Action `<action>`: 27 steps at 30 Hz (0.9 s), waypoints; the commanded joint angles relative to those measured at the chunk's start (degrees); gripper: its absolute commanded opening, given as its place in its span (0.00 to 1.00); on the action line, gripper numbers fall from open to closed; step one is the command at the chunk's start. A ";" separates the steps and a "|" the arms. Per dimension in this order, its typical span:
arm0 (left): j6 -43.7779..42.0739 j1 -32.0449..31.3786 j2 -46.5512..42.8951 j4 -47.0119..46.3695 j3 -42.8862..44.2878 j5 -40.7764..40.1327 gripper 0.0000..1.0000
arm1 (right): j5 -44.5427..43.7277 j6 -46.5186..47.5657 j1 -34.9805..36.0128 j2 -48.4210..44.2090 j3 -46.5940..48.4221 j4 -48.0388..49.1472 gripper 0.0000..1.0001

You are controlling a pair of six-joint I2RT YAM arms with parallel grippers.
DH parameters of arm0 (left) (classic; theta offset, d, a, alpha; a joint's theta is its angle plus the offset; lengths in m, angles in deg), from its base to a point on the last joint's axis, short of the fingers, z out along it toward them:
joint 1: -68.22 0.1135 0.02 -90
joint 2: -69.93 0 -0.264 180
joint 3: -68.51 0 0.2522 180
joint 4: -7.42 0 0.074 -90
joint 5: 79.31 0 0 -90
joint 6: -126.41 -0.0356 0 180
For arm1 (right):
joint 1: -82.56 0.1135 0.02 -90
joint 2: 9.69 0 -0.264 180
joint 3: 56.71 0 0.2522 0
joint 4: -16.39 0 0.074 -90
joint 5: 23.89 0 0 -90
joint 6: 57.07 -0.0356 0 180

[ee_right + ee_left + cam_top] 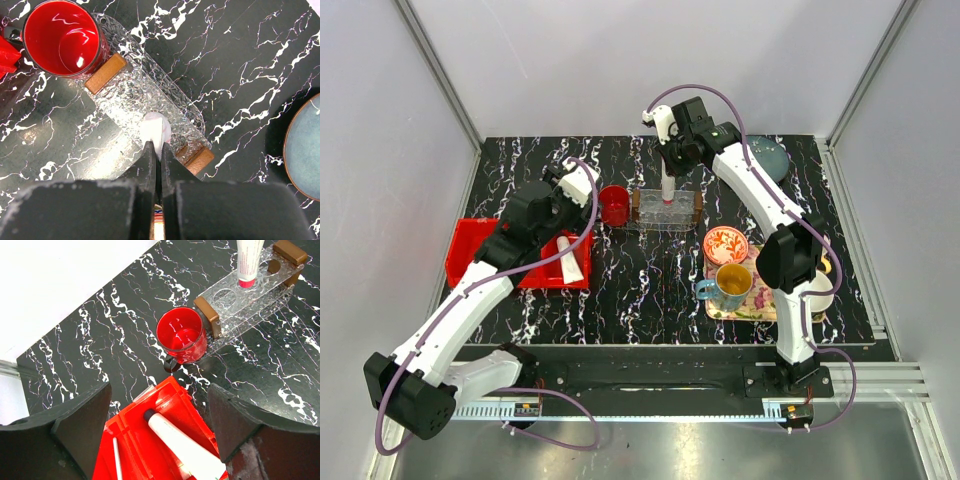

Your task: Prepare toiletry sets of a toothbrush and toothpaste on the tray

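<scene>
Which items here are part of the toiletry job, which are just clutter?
Job: clear textured oval tray; white toothpaste tube in right pincer; second white tube and thin white toothbrush in red plastic bin.
Clutter: red mug; floral crockery tray; grey-blue plate.

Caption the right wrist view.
Right gripper holds a toothpaste tube upright over the clear tray, red cup beside it.

This is a robot test cell in a lab rather than a home. Plain white panels close in three sides, held by bare aluminium frame posts. The left arm and right arm are bolted to a metal rail at the near edge of a black marbled table, with purple cables trailing loose. The red cup, floral tray, red bin and clear tray seem to be staged props.
</scene>
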 commanded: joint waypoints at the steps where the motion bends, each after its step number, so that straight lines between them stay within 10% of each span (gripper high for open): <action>1: 0.22 0.55 -1.01 -2.89 -0.23 1.10 0.81 | 0.53 0.55 0.38 -2.89 0.67 2.95 0.00; 27: 0.48 0.99 -1.01 -3.33 -0.59 2.68 0.81 | 0.53 0.46 0.38 -2.36 -1.61 4.44 0.00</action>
